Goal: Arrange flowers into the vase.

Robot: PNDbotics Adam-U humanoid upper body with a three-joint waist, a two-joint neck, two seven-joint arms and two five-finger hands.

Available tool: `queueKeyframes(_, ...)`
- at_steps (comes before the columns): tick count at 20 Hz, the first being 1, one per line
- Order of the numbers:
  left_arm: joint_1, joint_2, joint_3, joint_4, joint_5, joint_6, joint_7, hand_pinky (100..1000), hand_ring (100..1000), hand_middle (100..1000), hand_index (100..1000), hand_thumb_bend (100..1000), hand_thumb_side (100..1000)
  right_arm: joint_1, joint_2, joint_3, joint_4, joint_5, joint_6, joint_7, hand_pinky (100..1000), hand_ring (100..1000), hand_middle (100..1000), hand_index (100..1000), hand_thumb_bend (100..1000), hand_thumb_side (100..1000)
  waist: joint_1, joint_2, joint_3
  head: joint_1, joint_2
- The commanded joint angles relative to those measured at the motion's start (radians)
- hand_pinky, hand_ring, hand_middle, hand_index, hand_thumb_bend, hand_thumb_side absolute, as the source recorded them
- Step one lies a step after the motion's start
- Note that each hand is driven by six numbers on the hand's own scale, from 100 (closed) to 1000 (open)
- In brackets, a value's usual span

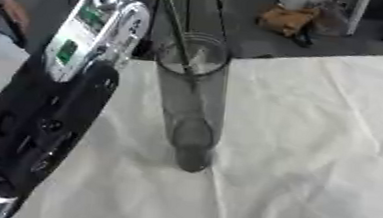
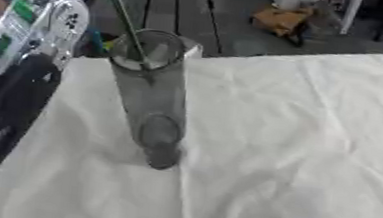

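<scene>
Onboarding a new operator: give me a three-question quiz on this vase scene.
1. True or false: the clear vase is lying on its side.
2. What goes down into the vase mouth? A) a green stem B) a spoon C) nothing
3. Fill in: the vase stands on a ____ cloth.

Key: 1 false, it stands upright. 2 A. 3 white.

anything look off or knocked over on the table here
Nothing is knocked over or spilled. The clear glass vase stands upright on the white cloth, with a thin green stem leaning in over its rim. The cloth is wrinkled, and the left arm hides the table's left side.
</scene>
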Motion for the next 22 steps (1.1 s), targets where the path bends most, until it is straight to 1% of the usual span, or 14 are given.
queueKeyframes(1, -0.015, 0.008, 0.005, 0.006, -0.015, -0.019, -0.002, 100, 100, 100, 100, 136, 610, -0.010, -0.012, -0.008, -0.019, 0.004, 0.001, 0.002, 573, 645, 613, 819, 100, 1000, 0.011, -0.001, -0.003, 0.002, -0.014)
queueKeyframes(4, -0.014, 0.005, 0.005, 0.021, -0.025, -0.031, -0.007, 100, 100, 100, 100, 145, 612, -0.010, -0.010, -0.008, -0.019, 0.005, 0.001, 0.002, 573, 645, 613, 819, 100, 1000, 0.012, 0.001, -0.006, 0.003, -0.017)
queueKeyframes(8, -0.011, -0.003, 0.011, 0.047, -0.038, -0.043, -0.002, 100, 100, 100, 100, 202, 598, -0.012, -0.008, -0.009, -0.019, 0.006, 0.003, 0.003, 573, 645, 613, 819, 100, 1000, 0.014, 0.005, -0.008, 0.002, -0.021)
queueKeyframes(10, -0.010, -0.006, 0.013, 0.058, -0.041, -0.054, 0.004, 100, 100, 100, 100, 202, 598, -0.012, -0.007, -0.009, -0.019, 0.007, 0.003, 0.003, 573, 645, 613, 819, 100, 1000, 0.014, 0.006, -0.009, 0.001, -0.021)
queueKeyframes(12, -0.009, -0.005, 0.014, 0.068, -0.047, -0.065, 0.004, 100, 100, 100, 113, 338, 625, -0.011, -0.007, -0.010, -0.019, 0.008, 0.004, 0.002, 572, 645, 612, 819, 100, 1000, 0.015, 0.007, -0.010, 0.000, -0.021)
queueKeyframes(14, -0.008, -0.003, 0.013, 0.077, -0.058, -0.071, -0.002, 100, 100, 100, 138, 367, 664, -0.010, -0.006, -0.011, -0.019, 0.009, 0.004, 0.002, 572, 644, 612, 819, 100, 1000, 0.015, 0.008, -0.010, 0.000, -0.020)
queueKeyframes(15, -0.007, -0.001, 0.012, 0.081, -0.069, -0.070, -0.005, 100, 100, 100, 149, 362, 686, -0.010, -0.006, -0.011, -0.019, 0.009, 0.005, 0.003, 572, 644, 611, 819, 100, 1000, 0.016, 0.008, -0.010, 0.000, -0.019)
queueKeyframes(18, -0.004, 0.003, 0.012, 0.092, -0.107, -0.053, -0.007, 100, 100, 100, 163, 335, 716, -0.009, -0.005, -0.011, -0.019, 0.009, 0.005, 0.003, 572, 644, 611, 819, 100, 1000, 0.016, 0.007, -0.009, -0.002, -0.016)
queueKeyframes(20, -0.002, 0.005, 0.011, 0.097, -0.131, -0.037, -0.003, 100, 100, 100, 194, 296, 756, -0.008, -0.005, -0.012, -0.019, 0.009, 0.005, 0.003, 572, 645, 611, 819, 100, 1000, 0.016, 0.006, -0.008, -0.002, -0.014)
queueKeyframes(22, 0.001, 0.006, 0.010, 0.101, -0.148, -0.018, 0.001, 100, 100, 100, 209, 264, 775, -0.008, -0.005, -0.012, -0.019, 0.009, 0.005, 0.002, 573, 645, 611, 819, 100, 1000, 0.015, 0.005, -0.007, -0.002, -0.011)
